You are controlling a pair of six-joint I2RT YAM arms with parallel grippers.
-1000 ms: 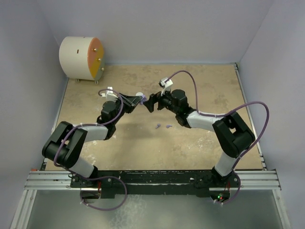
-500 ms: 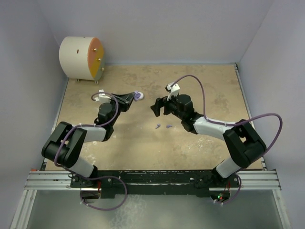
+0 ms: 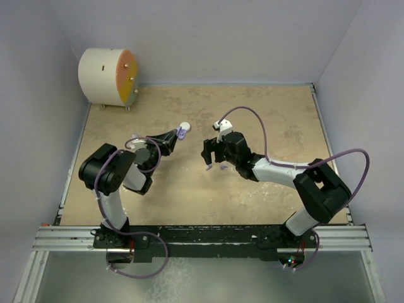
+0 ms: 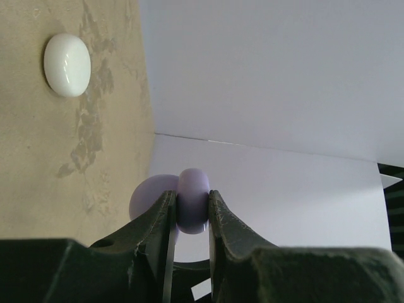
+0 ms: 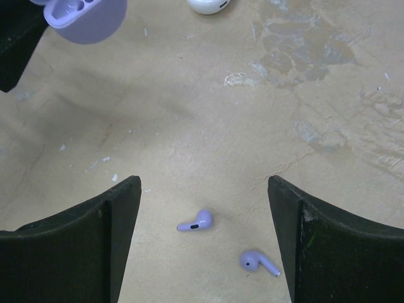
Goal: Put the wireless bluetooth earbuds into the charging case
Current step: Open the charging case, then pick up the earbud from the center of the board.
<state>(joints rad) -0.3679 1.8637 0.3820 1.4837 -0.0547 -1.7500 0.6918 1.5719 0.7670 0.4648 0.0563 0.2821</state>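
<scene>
My left gripper (image 3: pixel 175 135) is shut on the open lilac charging case (image 3: pixel 181 132) and holds it above the table; in the left wrist view the fingers (image 4: pixel 224 218) pinch its rim (image 4: pixel 193 201). A separate white case (image 3: pixel 184 125) lies on the table just beyond it and also shows in the left wrist view (image 4: pixel 67 56). My right gripper (image 3: pixel 208 158) is open and empty, its jaws wide apart (image 5: pixel 202 183) above two lilac earbuds (image 5: pixel 197 222) (image 5: pixel 257 262). The earbuds lie on the table beside that gripper (image 3: pixel 223 167). The held lilac case shows at the upper left of the right wrist view (image 5: pixel 85 19).
A big white drum with an orange face (image 3: pixel 107 77) stands at the back left corner. Pale walls close the table on the left, back and right. The speckled tan tabletop (image 3: pixel 271 120) spreads between the arms and the walls.
The right gripper has drawn back from the case and come down over the two earbuds. The left arm has folded inward, still holding the lilac case near the white case.
</scene>
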